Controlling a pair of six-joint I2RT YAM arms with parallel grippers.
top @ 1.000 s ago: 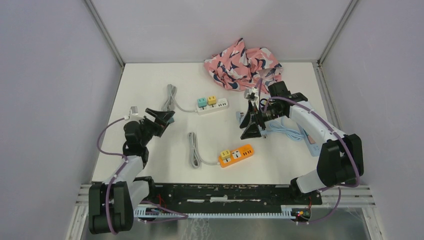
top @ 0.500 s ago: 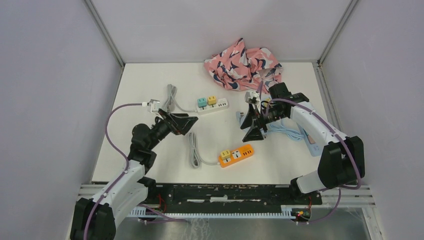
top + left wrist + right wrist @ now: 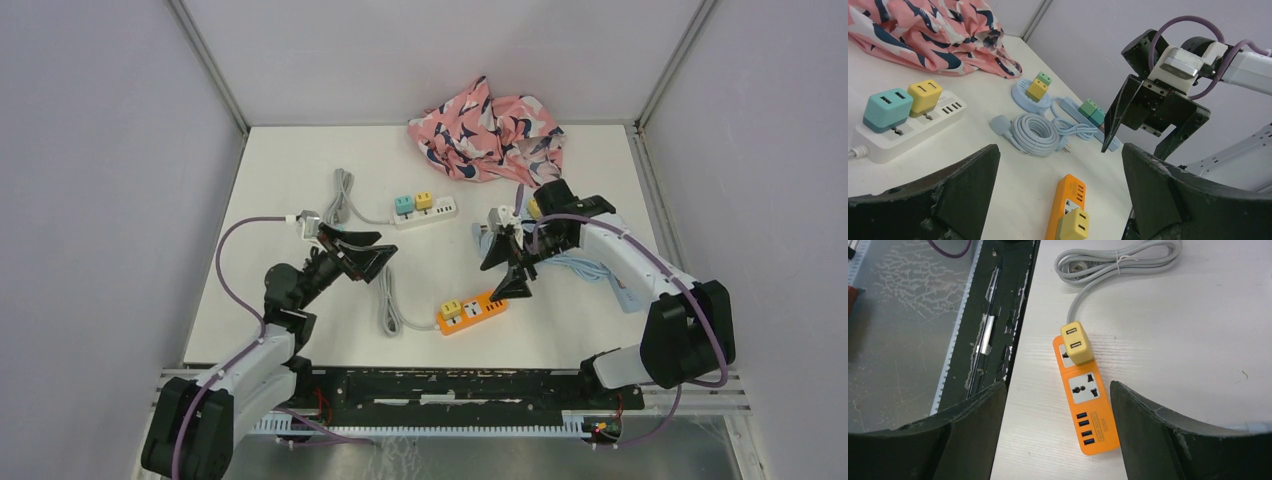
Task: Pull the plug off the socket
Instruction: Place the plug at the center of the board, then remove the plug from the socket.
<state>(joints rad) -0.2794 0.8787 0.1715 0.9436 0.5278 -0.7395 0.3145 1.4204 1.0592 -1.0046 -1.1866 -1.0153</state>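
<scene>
An orange power strip point(image 3: 482, 305) lies on the white table near the front. A yellow plug point(image 3: 451, 309) sits in its left socket, and the socket beside it is free. My right gripper point(image 3: 503, 272) hangs open just above the strip's right end. In the right wrist view the strip point(image 3: 1088, 405) and plug point(image 3: 1076, 343) lie between and ahead of the open fingers point(image 3: 1057, 387). My left gripper point(image 3: 380, 250) is open, left of the strip and above its grey cable. Its wrist view has the strip point(image 3: 1066, 200) and plug point(image 3: 1074, 224) low between the fingers point(image 3: 1059, 150).
A white power strip point(image 3: 425, 210) with a teal and a yellow plug lies further back. Pink patterned cloth point(image 3: 487, 127) is heaped at the back. A blue strip with coiled cable point(image 3: 575, 262) lies under the right arm. The bundled grey cable point(image 3: 388, 298) runs left of the orange strip.
My left arm has swung from the table's left side toward the middle. My right gripper has come nearer and lower, over the orange strip. Both grippers stayed open.
</scene>
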